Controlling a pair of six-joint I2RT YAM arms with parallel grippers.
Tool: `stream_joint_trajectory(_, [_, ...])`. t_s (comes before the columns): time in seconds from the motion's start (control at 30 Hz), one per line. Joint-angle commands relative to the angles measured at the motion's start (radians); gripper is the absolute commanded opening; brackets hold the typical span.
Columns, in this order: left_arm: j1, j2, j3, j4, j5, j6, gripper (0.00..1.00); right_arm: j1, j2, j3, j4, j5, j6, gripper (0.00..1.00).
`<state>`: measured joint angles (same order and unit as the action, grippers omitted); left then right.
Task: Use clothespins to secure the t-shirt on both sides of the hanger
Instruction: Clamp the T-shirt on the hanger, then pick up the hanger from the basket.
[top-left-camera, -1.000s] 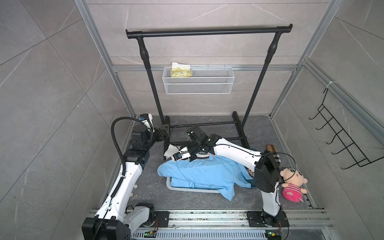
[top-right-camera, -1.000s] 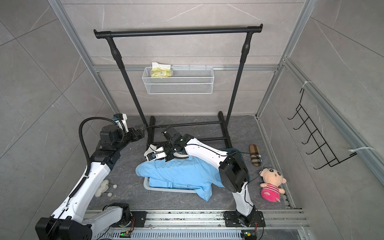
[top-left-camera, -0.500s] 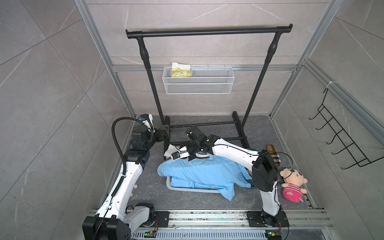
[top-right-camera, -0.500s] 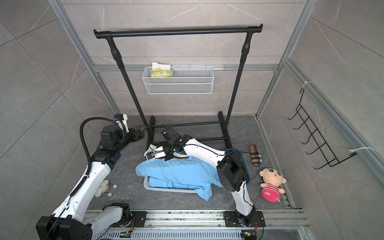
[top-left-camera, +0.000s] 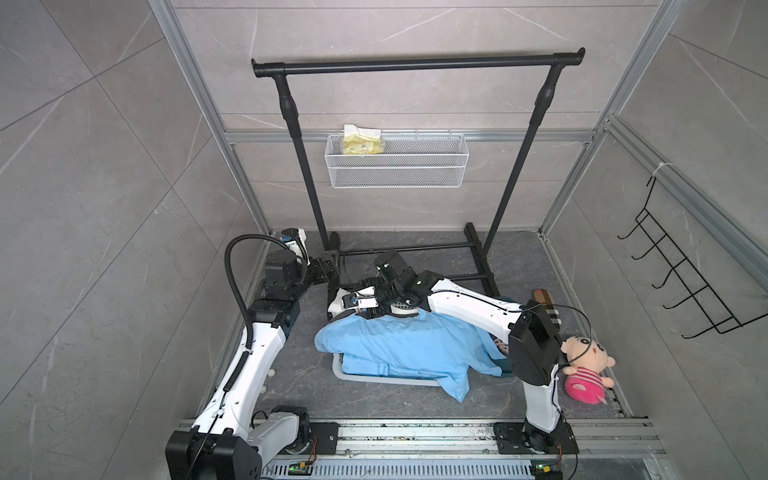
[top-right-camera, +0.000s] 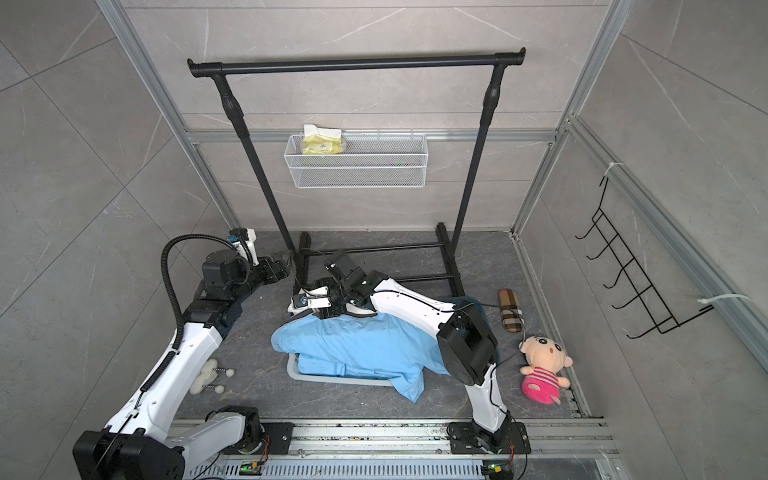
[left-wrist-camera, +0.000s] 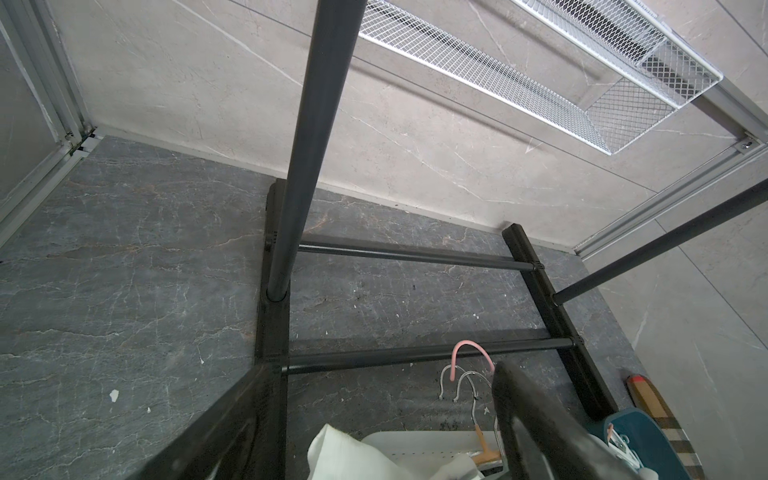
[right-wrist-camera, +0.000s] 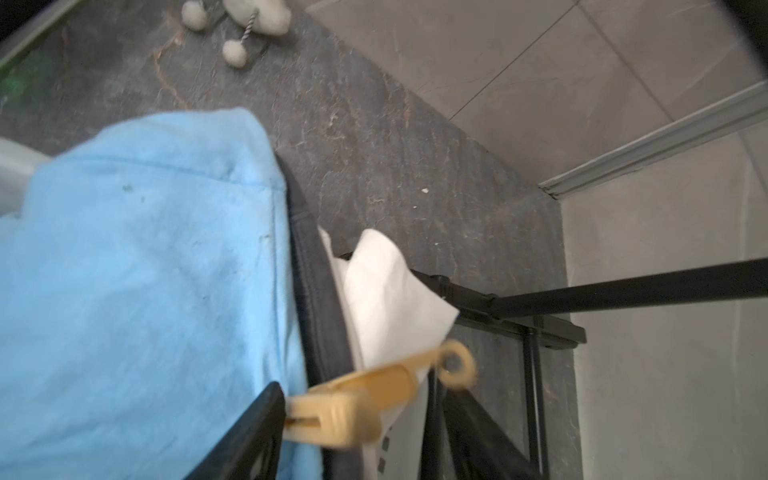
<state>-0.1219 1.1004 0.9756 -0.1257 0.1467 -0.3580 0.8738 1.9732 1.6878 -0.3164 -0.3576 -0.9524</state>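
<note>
In a top view the right gripper (top-left-camera: 368, 313) is set at the blue t-shirt's (top-left-camera: 395, 345) eleven o'clock edge. In the left wrist view the left gripper (left-wrist-camera: 384, 369) is seen spread wide, with nothing in it. In the right wrist view a tan clothespin (right-wrist-camera: 353, 409) is seen between parted jaws, but a grip cannot be confirmed. Fabric and the hidden hanger should be bitten together.

Blurred tan clothespin (right-wrist-camera: 365, 399); right fingers (right-wrist-camera: 249, 436) cut off by the picture's edge
</note>
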Motion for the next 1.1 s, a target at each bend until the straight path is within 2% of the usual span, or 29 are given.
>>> stream_joint_trajectory(0.0, [0.007,-0.022,0.002,0.035,-0.026,0.029,0.85,-0.008,-0.117,-0.016,0.117,0.115,0.247,0.63])
stream_joint_trajectory(0.07, [0.007,-0.022,0.008,0.024,-0.029,0.036,0.85,-0.015,-0.135,-0.006,0.119,0.248,0.408,0.61])
stream_joint_trajectory(0.2, [0.007,-0.024,0.008,0.022,-0.029,0.053,0.85,-0.06,-0.116,0.107,-0.087,0.413,0.71,0.58])
stream_joint_trajectory(0.27, [0.007,-0.025,0.008,0.022,-0.026,0.067,0.85,-0.082,-0.067,0.2,-0.232,0.479,0.831,0.52])
stream_joint_trajectory(0.4, [0.005,-0.021,0.01,0.017,-0.022,0.087,0.83,-0.117,0.059,0.377,-0.475,0.532,0.994,0.48])
stream_joint_trajectory(0.63, [0.004,0.004,0.029,-0.011,-0.042,0.072,0.81,-0.122,0.213,0.486,-0.57,0.573,1.041,0.44])
stream_joint_trajectory(0.8, [0.002,0.01,0.034,-0.021,-0.024,0.08,0.76,-0.127,0.345,0.625,-0.65,0.596,1.037,0.42])
stream_joint_trajectory(1.07, [0.001,0.017,0.034,-0.021,-0.007,0.08,0.76,-0.127,0.526,0.898,-0.798,0.581,1.029,0.4])
